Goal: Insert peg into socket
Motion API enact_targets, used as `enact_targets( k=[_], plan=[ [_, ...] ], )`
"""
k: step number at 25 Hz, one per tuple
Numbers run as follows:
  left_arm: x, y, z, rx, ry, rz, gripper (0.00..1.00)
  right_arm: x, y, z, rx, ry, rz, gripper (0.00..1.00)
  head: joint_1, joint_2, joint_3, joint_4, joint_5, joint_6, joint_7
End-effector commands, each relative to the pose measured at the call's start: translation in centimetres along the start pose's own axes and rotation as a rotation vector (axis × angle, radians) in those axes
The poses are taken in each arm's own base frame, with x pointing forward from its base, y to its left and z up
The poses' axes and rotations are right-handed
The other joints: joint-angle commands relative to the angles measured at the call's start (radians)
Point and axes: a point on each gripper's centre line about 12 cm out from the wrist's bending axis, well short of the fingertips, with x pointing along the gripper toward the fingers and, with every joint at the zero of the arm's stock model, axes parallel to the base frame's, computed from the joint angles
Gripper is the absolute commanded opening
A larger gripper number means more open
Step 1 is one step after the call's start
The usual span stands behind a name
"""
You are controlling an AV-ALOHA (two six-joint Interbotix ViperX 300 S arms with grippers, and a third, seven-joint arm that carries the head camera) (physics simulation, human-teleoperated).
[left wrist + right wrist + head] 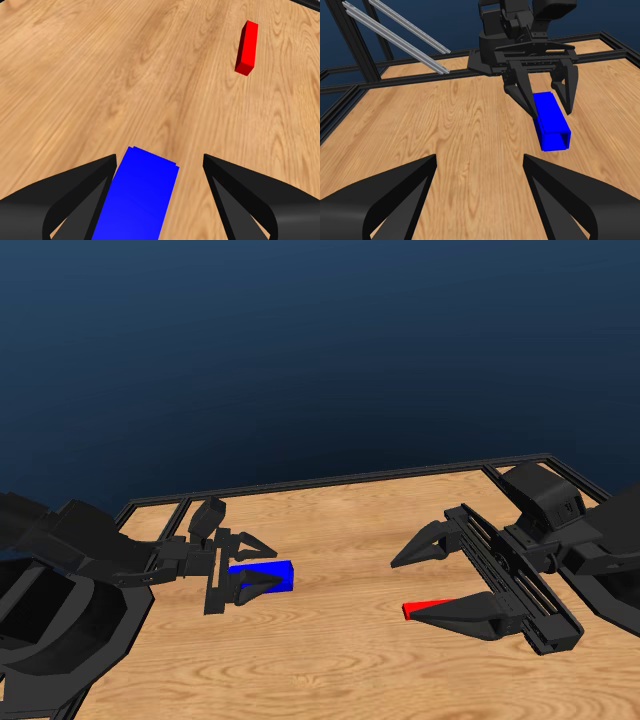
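The blue socket point(264, 576) lies on the table between the jaws of my left gripper point(262, 565), which stands open around it. In the left wrist view the socket point(140, 195) sits close to one jaw, with a gap to the other. The right wrist view shows the socket's hollow end point(555, 139) and the left gripper point(551, 112) straddling it. The red peg point(422, 608) lies on the wood, partly hidden behind the nearer jaw of my right gripper point(405, 588), which is open and holds nothing. The peg point(247, 47) also shows in the left wrist view, but not in the right wrist view.
A black frame rail point(330, 480) runs along the far edge of the wooden table point(340, 660). Two silver rails point(405, 35) rise beyond the table in the right wrist view.
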Motion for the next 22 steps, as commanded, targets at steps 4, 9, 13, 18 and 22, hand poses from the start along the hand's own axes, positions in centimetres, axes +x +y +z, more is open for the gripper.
enact_targets(
  k=[4,9,13,18,22],
  plan=[
    [2.5,1.7,-3.2,-0.023,0.210,0.065,1.00,-1.7,1.1,0.1,0.033,-0.009,0.021,1.00,-0.016,0.023,-0.035,-0.002,-0.016,0.004,-0.016],
    [3.1,1.5,-4.0,0.012,0.272,0.065,1.00,-2.7,0.7,-1.7,0.085,0.058,-0.005,1.00,-0.016,0.017,-0.031,-0.004,-0.015,0.001,-0.029],
    [2.6,-0.1,-2.3,0.041,0.232,0.025,0.00,-3.0,-1.0,-5.6,0.119,0.217,-0.096,1.00,-0.023,-0.002,-0.016,-0.012,-0.005,-0.021,-0.057],
    [1.7,-3.1,-0.6,0.080,0.222,-0.043,0.00,-3.4,-2.0,-8.1,0.155,0.303,-0.156,1.00,-0.042,-0.030,0.004,-0.027,0.003,-0.058,-0.097],
    [0.8,-4.2,0.3,0.071,0.208,-0.068,0.00,-2.9,-1.5,-9.3,0.176,0.350,-0.159,1.00,-0.048,-0.051,0.018,-0.032,0.006,-0.071,-0.106]
  ],
)
